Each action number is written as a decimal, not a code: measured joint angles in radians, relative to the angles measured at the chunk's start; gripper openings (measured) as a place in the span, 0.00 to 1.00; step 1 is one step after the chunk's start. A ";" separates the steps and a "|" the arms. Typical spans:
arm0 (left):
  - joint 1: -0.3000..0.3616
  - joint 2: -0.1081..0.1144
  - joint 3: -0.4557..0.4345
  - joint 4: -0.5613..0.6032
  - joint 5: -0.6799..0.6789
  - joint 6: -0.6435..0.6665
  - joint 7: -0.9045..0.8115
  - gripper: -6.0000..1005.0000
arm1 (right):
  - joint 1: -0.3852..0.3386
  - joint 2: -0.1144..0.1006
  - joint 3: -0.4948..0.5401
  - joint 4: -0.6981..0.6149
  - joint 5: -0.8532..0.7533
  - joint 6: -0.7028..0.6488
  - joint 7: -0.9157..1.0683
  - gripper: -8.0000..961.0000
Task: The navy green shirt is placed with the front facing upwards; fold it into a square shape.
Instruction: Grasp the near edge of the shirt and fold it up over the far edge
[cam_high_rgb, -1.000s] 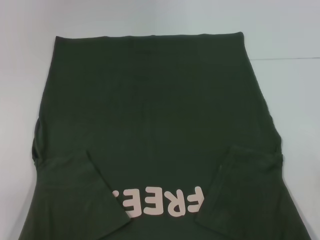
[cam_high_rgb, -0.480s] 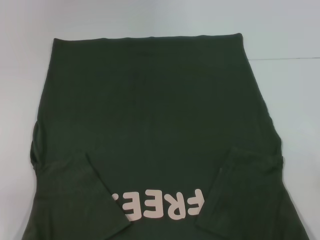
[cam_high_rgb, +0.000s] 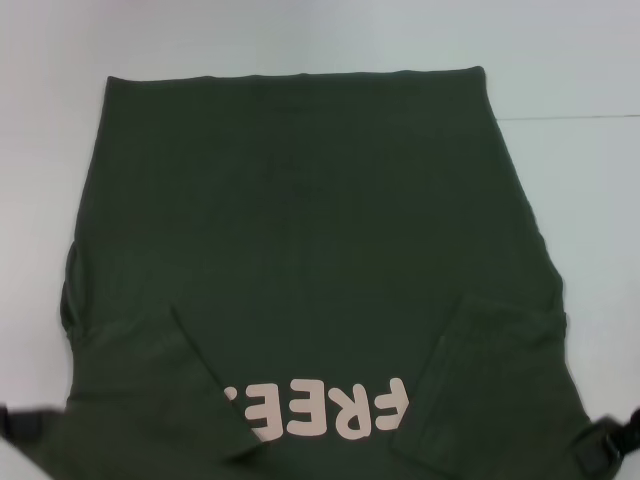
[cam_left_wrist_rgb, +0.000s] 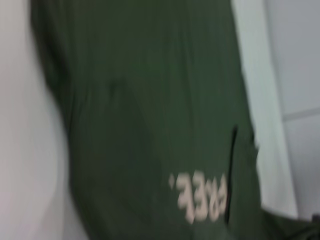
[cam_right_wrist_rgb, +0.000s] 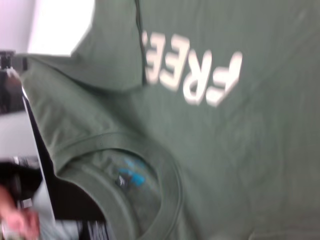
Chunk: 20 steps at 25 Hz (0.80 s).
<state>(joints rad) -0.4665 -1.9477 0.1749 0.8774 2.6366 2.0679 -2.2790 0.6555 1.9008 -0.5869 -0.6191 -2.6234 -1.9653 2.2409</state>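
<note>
currently the shirt (cam_high_rgb: 300, 250) is lying flat, face up, on the table (cam_high_rgb: 560, 60), both sleeves already folded inward. next comes the crosswise fold. left gripper (cam_high_rgb: 18, 425) and right gripper (cam_high_rgb: 608, 450) are flanking the near corners; finger state: cannot tell. table beyond the hem is lying bare.

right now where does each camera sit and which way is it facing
Head view: high on the robot, looking down at the navy green shirt; left gripper and right gripper show at the near corners.
Left wrist view: over the shirt, no fingers visible.
Right wrist view: near the collar.
All three share the FREE! lettering.
</note>
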 joint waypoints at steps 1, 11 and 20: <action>-0.002 0.003 -0.018 0.000 -0.013 -0.002 0.000 0.04 | 0.001 -0.006 0.022 0.000 0.005 0.002 -0.001 0.05; -0.008 0.005 -0.079 -0.086 -0.267 -0.137 -0.006 0.04 | -0.009 -0.060 0.169 0.010 0.179 0.136 0.011 0.05; -0.019 -0.039 -0.076 -0.234 -0.457 -0.366 0.096 0.04 | -0.010 -0.025 0.175 0.012 0.374 0.324 0.006 0.05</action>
<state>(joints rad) -0.4854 -1.9865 0.0989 0.6430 2.1800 1.7021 -2.1833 0.6451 1.8762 -0.4123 -0.6066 -2.2492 -1.6409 2.2474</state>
